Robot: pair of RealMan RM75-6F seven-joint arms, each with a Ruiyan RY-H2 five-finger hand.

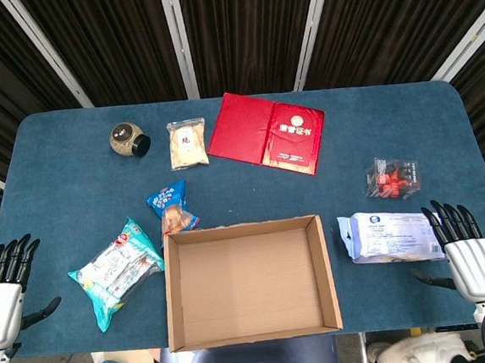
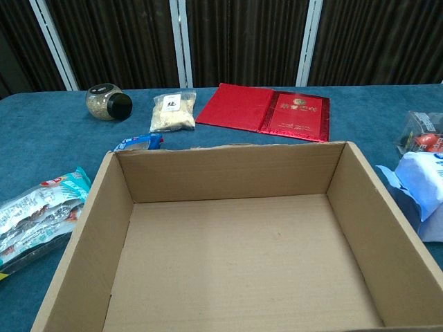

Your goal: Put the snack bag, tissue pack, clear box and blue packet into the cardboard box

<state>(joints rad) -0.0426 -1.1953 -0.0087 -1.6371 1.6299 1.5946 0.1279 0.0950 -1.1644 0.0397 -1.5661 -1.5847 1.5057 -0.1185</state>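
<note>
So box (image 1: 249, 281) is sitting empty at the near tabletop (image 1: 70, 154) edge. Snack bag (image 1: 114, 272) and blue packet (image 1: 170, 203) are lying left, tissue pack (image 1: 389, 236) and clear box (image 1: 392, 177) right, likely splitting reach. Left robot hand (image 1: 4, 291) and right robot hand (image 1: 464, 251) are resting spread, holding nothing.

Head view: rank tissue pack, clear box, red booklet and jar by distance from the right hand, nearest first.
From the right hand:
1. Tissue pack, right beside it, just left of the fingers.
2. Clear box, further back on the right side.
3. Red booklet, back centre.
4. Jar, back left, across the table.
</note>
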